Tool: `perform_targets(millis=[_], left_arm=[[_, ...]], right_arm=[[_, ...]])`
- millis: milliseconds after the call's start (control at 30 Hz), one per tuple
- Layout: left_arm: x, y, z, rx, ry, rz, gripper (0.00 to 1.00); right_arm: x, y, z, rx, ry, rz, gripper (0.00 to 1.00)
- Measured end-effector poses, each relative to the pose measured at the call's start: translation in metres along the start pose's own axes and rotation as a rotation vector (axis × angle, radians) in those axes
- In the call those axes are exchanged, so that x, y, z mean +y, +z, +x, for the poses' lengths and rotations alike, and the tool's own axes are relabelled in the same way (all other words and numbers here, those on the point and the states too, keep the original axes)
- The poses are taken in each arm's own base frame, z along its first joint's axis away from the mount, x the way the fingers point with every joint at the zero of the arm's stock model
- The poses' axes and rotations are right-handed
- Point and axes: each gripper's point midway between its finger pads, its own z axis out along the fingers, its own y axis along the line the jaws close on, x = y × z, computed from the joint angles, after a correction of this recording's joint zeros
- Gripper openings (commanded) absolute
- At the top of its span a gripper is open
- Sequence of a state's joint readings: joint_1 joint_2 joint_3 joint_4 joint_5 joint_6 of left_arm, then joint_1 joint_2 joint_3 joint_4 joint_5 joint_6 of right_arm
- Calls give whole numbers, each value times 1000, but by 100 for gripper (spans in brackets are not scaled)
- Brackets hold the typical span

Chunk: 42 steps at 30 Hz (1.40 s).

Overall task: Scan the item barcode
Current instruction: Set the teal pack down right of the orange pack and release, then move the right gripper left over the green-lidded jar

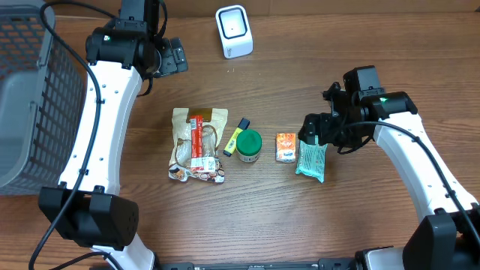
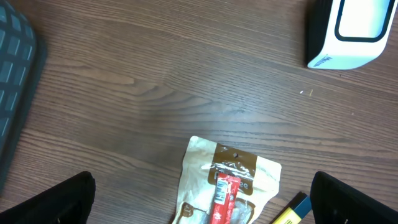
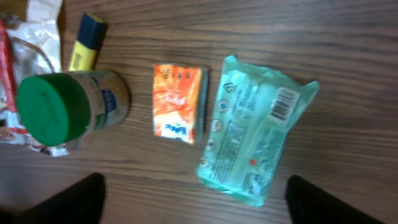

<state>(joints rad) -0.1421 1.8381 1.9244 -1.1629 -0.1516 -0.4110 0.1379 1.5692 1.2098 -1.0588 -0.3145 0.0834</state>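
Left wrist view: my left fingers (image 2: 56, 202) show only as dark tips in the bottom corners. Ahead of them and to the right, the white scanner (image 2: 345, 37) is cut by the top edge. Between them the snack pouch (image 2: 227, 183) runs off the bottom edge; the highlighter (image 2: 292, 210) shows one end only. Far left, the basket (image 2: 15, 93) is clipped. Right wrist view: right fingers (image 3: 323, 199) are blurred dark shapes. I can't read the barcode (image 3: 283, 102) on the teal packet (image 3: 249, 143); too small. Overhead: the right gripper (image 1: 312, 139) hides the packet's upper end.
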Motion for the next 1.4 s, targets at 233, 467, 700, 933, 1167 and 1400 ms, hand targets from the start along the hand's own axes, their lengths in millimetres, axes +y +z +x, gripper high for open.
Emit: perform_targets(millis=[233, 467, 700, 933, 1167, 1400], left_arm=[[0, 0, 0, 0, 0, 0, 100], [0, 0, 0, 0, 0, -1, 100], [0, 0, 0, 0, 0, -1, 100], [0, 0, 0, 0, 0, -2, 100], [0, 0, 0, 0, 0, -2, 100], [0, 0, 0, 0, 0, -2, 100]], right_arm=[[5, 0, 1, 4, -3, -29, 100], [6, 0, 1, 4, -3, -33, 100], [7, 0, 1, 5, -3, -37, 100], [6, 0, 1, 4, -2, -37, 100], [10, -1, -22, -87, -37, -51, 100], [16, -2, -29, -115, -50, -82, 100]])
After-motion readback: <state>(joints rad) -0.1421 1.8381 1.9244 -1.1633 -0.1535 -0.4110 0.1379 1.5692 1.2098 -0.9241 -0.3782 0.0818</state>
